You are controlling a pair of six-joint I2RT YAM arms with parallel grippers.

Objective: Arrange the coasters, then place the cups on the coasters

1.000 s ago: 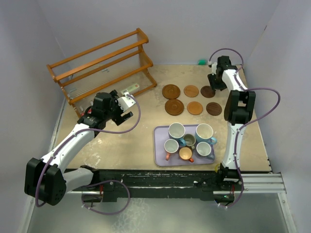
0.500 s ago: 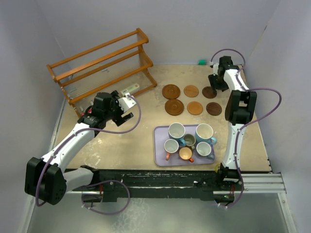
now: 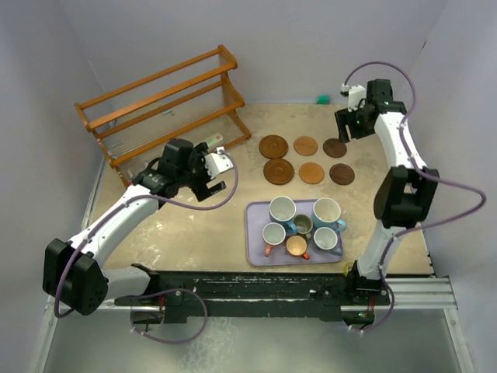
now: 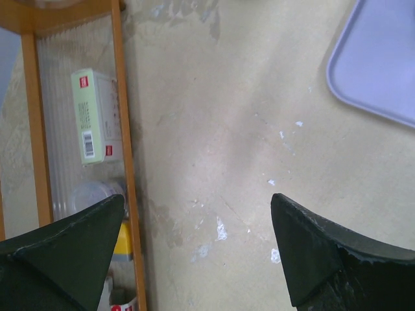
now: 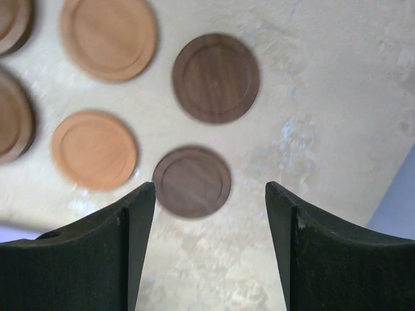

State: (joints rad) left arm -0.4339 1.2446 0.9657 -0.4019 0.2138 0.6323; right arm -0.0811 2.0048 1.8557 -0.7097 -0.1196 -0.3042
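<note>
Brown wood, six discs: coasters [image 3: 311, 172] in two rows of three on the table, apart from one another, just beyond the lavender tray [image 3: 255, 250]. From the right wrist, the two darkest ones directly below. All six cups [image 3: 282, 209] crowded together on the tray, none on a coaster yet. Looks like arranging unfinished and cup placing not begun.

High above the far right coasters, the right gripper [image 3: 347, 126], jaws apart, holding nothing. Over bare table between rack and tray, the left gripper [image 4: 194, 201], jaws wide apart, likewise empty.

Next, probably: reach down with the right gripper to the far right dark coasters and close the jaws there.

Writing: only on a pale green box [image 4: 94, 116] on the wooden rack [image 3: 163, 101] shelf, with red mark and barcode, print too small to read.
</note>
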